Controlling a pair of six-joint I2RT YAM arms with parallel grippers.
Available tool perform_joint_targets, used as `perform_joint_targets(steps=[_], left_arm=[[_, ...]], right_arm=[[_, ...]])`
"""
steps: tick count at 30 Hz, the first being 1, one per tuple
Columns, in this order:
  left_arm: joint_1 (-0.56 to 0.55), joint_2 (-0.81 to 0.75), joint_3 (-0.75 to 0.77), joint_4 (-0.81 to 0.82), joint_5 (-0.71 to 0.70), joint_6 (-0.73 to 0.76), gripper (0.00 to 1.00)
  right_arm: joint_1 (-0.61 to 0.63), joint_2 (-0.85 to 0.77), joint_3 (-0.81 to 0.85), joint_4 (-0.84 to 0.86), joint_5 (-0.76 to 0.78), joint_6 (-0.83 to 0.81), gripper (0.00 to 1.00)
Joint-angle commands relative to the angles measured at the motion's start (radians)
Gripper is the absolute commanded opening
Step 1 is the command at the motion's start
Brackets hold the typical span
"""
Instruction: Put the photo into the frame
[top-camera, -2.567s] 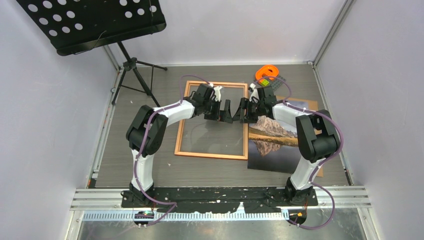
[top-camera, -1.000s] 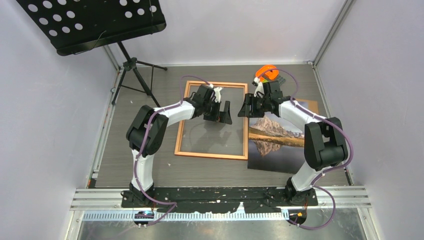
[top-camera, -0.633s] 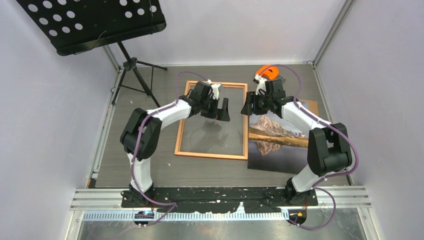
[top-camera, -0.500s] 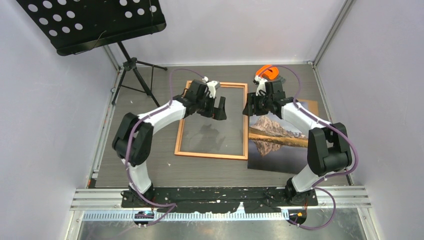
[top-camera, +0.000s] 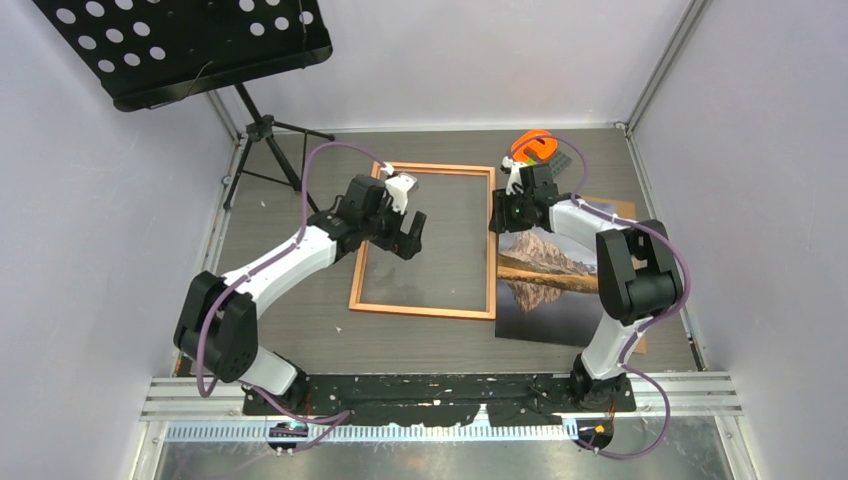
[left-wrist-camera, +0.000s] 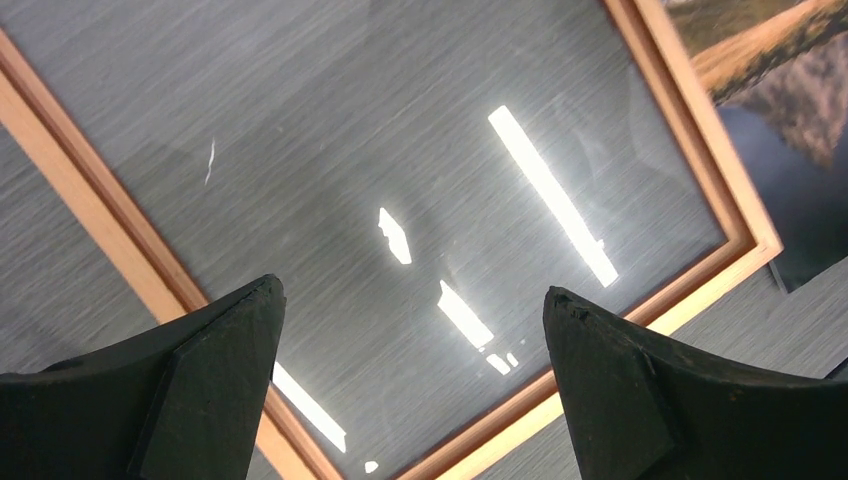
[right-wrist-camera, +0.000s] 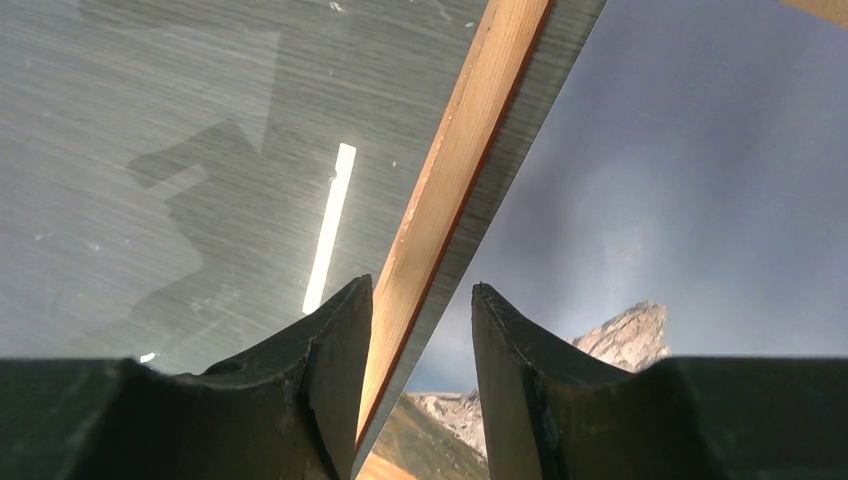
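Lying flat on a grey wood-grain table (top-camera: 420, 345) inside a white-walled enclosure, the frame (top-camera: 421, 311) runs its long sides away from the arm bases, with a black music stand (top-camera: 190, 45) looming far left. The photo (top-camera: 545, 290) rests picture-up on a brown backing board (top-camera: 620, 208), its long axis parallel to the frame's and its mountain peak pointing at the far wall. The right jaws (top-camera: 500, 215) stand part-open astride the frame's right rail near its far end, one finger over the pane and the photo just beyond the other. Whether they touch the wood cannot be told. The left jaws (top-camera: 403, 235) hang spread wide and empty above the pane, the left rail passing under one finger.
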Motion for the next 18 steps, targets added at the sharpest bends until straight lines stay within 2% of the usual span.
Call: perform_joint_targets(steps=[1, 18], left_arm=[[0.012, -0.058, -0.03, -0.014, -0.044, 0.054, 0.99], [0.055, -0.08, -0.075, -0.012, -0.038, 0.045, 0.99]], right_arm=[[0.014, 0.026, 0.07, 0.054, 0.039, -0.016, 0.48], [0.029, 0.089, 0.102, 0.052, 0.047, 0.006, 0.43]])
